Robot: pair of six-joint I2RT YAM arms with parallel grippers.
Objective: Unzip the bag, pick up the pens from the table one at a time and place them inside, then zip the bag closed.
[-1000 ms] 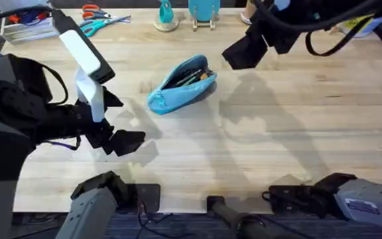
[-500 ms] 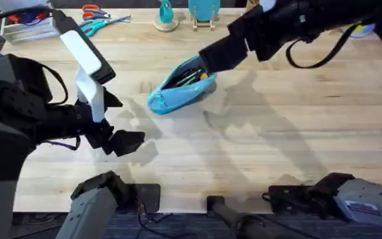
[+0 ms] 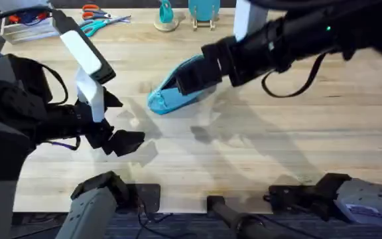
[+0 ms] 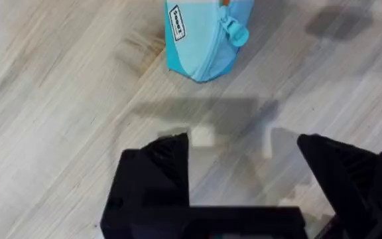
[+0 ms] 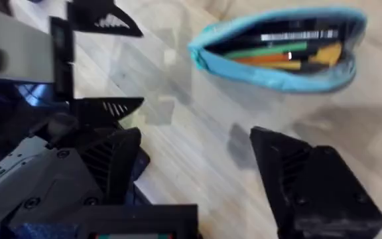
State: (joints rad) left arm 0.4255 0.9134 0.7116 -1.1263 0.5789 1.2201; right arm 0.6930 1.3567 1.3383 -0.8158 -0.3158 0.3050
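having swung in from beyond, the spread right gripper [image 3: 186, 79] now overlaps the unzipped bag [image 3: 168, 99].

The small light-blue fabric pencil pouch [image 3: 175, 93] lay on the light wood butcher-block table [image 3: 277, 153], with stick-like pens [image 5: 280, 54] inside it; the left gripper [image 3: 121, 141] sat nearer the bases, the right gripper [image 3: 190, 78] over the pouch

Bright even light, soft shadows on table [image 3: 257, 146], right-wrist view motion-blurred

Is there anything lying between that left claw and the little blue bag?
No. In the left wrist view, only bare wood of the table and shadows lie between the open left gripper and the bag.
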